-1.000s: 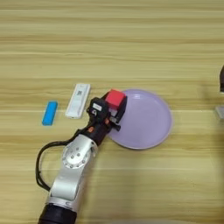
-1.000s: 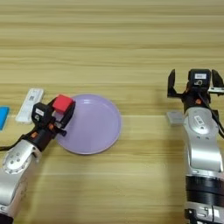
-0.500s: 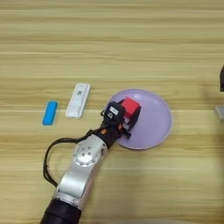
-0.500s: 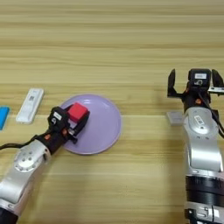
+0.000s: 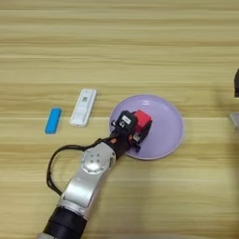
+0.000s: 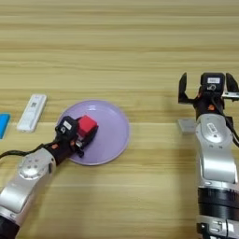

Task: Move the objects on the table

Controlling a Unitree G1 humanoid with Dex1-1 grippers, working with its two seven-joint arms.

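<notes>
Left arm is reaching up from the bottom-left corner, forearm angled diagonally toward the lilac plate (image 5: 170, 133), black cable looping off its left side. Left gripper (image 5: 135, 132) is sitting over the plate's left part, black fingers clamped on the red cube (image 5: 141, 125); cube is over the plate's surface, cannot tell if it is touching the plate or just above it. Blue bar (image 5: 53, 120) is lying flat on the table (image 5: 121, 51), well left of the plate, long side running roughly top to bottom, slightly tilted. White rectangular device (image 5: 83, 107) is lying between the blue bar and the plate, near the plate's left rim but apart from it, also tilted a bit. Right arm is standing upright at the right side, well apart from the plate, forearm rising from the bottom edge. Right gripper (image 6: 207, 86) is pointing up-picture with its two black fingers spread wide, gripping nothing. Small grey flat piece (image 6: 186, 125) is lying on the table just left of the right arm's wrist.
</notes>
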